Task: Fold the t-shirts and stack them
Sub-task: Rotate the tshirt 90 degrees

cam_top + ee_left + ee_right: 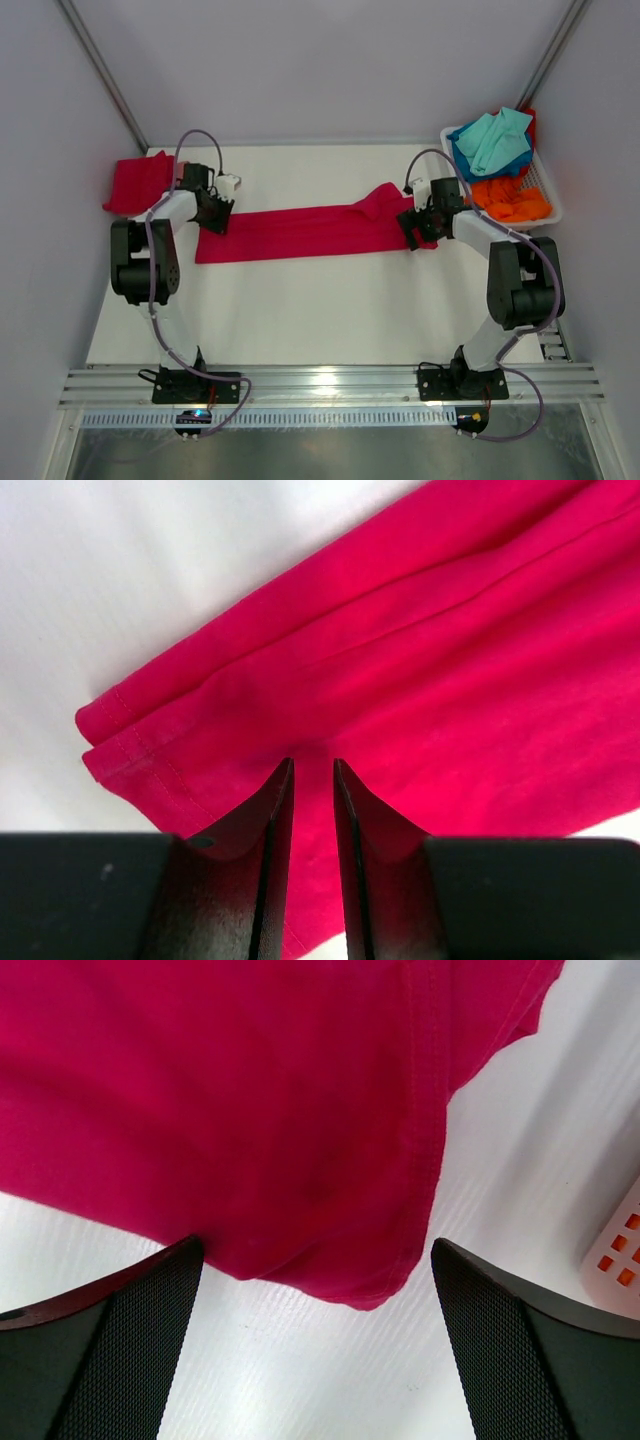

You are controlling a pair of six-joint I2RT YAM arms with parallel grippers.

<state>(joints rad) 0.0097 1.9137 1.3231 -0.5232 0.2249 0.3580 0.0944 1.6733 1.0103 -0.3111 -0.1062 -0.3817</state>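
Crimson t-shirt (300, 232) lies as a long, narrow strip across the middle of the white table (320, 310). It runs left to right between the two grippers, beyond the metal rail (330, 385) at the near edge where both arm bases are bolted.

The left gripper (212, 218) sits on the left end of the strip. In the left wrist view its fingers (270, 840) are drawn almost together over the cloth (450, 660). Only a thin slit shows between them, and faint creases run toward the tips, so it appears to be pinching the fabric just inside the hemmed, doubled edge.

The right gripper (415, 232) is at the right end, where the strip widens and bunches slightly toward the far side. The right wrist view shows its fingers (110, 1350) spread wide apart. A rounded corner of the t-shirt (200, 1090) lies on the table between them, and the left finger's tip is against its edge.

Farther back on the left, a folded red shirt (135, 185) rests by the wall, just beyond the left gripper and apart from the strip.

At the far right stands a white basket (548, 195), near the right arm's wrist. In it a teal garment (495, 140) is piled on top toward the far side and an orange garment (510, 198) lies at the near side. A little blue and red cloth shows at the edges.
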